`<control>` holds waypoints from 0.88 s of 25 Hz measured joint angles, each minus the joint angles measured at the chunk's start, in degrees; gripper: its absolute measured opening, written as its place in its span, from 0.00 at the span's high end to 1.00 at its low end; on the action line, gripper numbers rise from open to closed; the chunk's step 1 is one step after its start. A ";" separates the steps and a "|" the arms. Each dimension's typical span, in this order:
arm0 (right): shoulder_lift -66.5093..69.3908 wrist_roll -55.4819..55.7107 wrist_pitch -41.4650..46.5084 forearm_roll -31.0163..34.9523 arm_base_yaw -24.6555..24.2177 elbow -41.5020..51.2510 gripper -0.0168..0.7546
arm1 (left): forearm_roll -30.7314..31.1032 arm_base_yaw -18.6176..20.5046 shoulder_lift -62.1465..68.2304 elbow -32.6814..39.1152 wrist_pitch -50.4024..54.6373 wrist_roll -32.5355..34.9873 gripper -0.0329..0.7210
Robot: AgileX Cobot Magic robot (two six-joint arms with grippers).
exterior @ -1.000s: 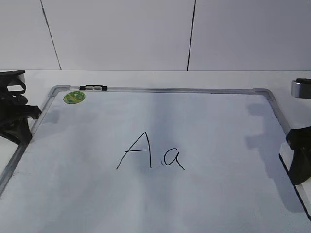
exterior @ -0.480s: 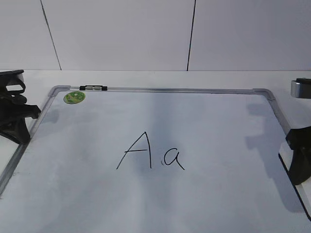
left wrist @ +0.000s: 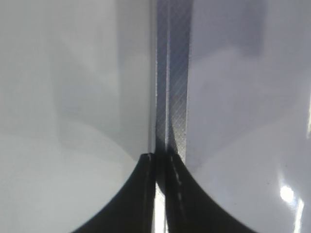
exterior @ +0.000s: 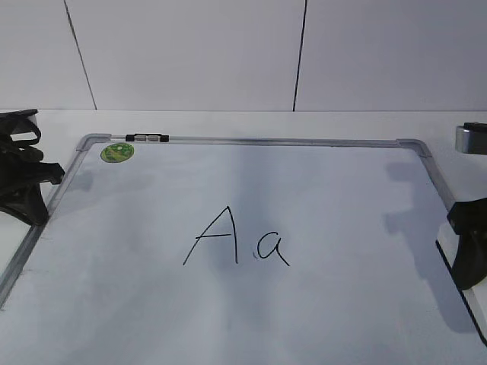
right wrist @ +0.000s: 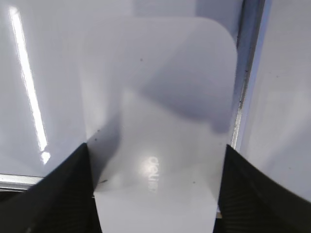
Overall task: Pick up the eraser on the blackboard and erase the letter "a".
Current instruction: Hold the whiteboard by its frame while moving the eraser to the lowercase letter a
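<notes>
The blackboard [exterior: 281, 141] lies flat on the table, with the letter "a" [exterior: 272, 248] in thin black marker near its middle. The eraser [right wrist: 160, 97], a flat white rounded block with small grey lettering, lies at the board's right edge beside the frame. My right gripper [right wrist: 156, 194] sits over the eraser's middle, one finger against each side, and shows at the right edge of the exterior view [exterior: 468, 243]. My left gripper [left wrist: 159, 162] is shut and empty over the board's left frame [left wrist: 170, 87]. It also shows in the exterior view [exterior: 30, 186].
A taller capital "A" [exterior: 213, 236] stands just left of the "a". A round green sticker [exterior: 116, 152] sits in the board's far left corner, and a small black-and-white clip [exterior: 146, 138] sits on the far frame. A white wall rises behind the table.
</notes>
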 joint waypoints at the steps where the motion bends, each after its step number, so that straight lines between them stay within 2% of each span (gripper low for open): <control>1: 0.00 0.00 0.00 0.00 0.00 0.00 0.29 | -0.10 0.00 0.00 0.00 0.00 0.00 0.94; 11: 0.95 -0.12 0.11 1.34 0.00 -0.63 0.29 | -0.09 0.00 0.00 0.00 0.00 0.00 0.94; 18: 7.28 -0.87 0.11 2.88 0.14 -7.26 0.29 | -0.22 0.00 0.00 0.00 0.00 0.00 0.94; 22: 11.18 -0.97 0.11 2.45 2.81 -12.33 0.29 | -0.22 0.00 0.00 0.00 0.00 0.00 0.94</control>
